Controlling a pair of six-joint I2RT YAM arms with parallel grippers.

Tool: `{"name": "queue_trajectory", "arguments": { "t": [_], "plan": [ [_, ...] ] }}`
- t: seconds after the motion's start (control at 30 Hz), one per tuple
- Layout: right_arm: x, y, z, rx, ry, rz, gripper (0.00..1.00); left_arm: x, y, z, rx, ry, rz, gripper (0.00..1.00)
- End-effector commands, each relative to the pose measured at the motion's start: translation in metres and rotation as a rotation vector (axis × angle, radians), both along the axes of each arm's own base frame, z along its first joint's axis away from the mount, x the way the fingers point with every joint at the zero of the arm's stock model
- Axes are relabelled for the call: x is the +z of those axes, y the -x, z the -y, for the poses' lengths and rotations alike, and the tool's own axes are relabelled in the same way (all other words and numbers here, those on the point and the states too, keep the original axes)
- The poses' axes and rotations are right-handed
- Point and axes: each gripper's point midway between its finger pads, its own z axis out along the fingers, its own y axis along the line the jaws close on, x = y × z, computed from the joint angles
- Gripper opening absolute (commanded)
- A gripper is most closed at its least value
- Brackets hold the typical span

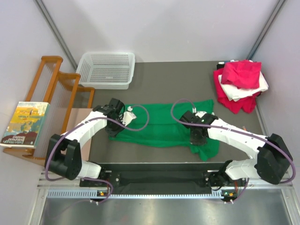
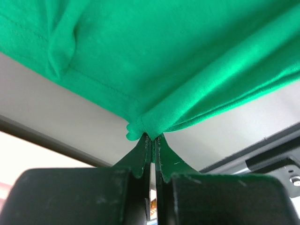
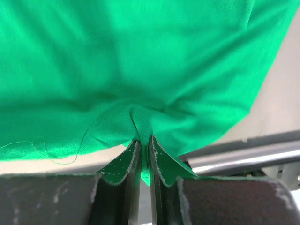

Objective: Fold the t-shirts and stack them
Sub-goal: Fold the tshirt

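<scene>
A bright green t-shirt [image 1: 161, 125] lies spread across the middle of the dark table. My left gripper [image 1: 114, 123] is shut on the shirt's near left edge; in the left wrist view the green cloth [image 2: 178, 70] bunches into the pinch of the left gripper [image 2: 153, 137]. At the shirt's near right part my right gripper [image 1: 197, 137] is shut on a fold of it; the right wrist view has the green fabric [image 3: 140, 61] gathered between the jaws of the right gripper [image 3: 144, 139]. A pile of magenta-pink [image 1: 241, 72], white [image 1: 243, 91] and red [image 1: 229, 101] t-shirts lies at the far right.
A white mesh basket [image 1: 106, 70] stands at the back left. A wooden rack [image 1: 56, 86] with a book [image 1: 26, 124] on it is off the table's left side. A metal rail [image 1: 154, 192] runs along the near edge by the arm bases.
</scene>
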Motion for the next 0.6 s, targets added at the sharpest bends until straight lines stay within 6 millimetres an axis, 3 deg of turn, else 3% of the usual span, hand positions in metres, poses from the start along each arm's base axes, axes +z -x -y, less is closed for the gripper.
{"name": "queue_trajectory", "arguments": {
  "t": [0.0,0.2,0.57],
  "plan": [
    [0.008,-0.041,0.000,-0.002,0.000,0.090,0.09,0.004,-0.031,0.002,0.004,-0.014,0.083,0.00],
    [0.006,-0.065,-0.001,-0.003,0.000,0.102,0.09,-0.011,-0.044,-0.001,0.003,-0.055,0.084,0.00],
    [0.015,-0.074,-0.013,0.043,-0.023,0.107,0.08,-0.026,-0.056,-0.017,0.038,-0.101,0.088,0.00]
  ]
}}
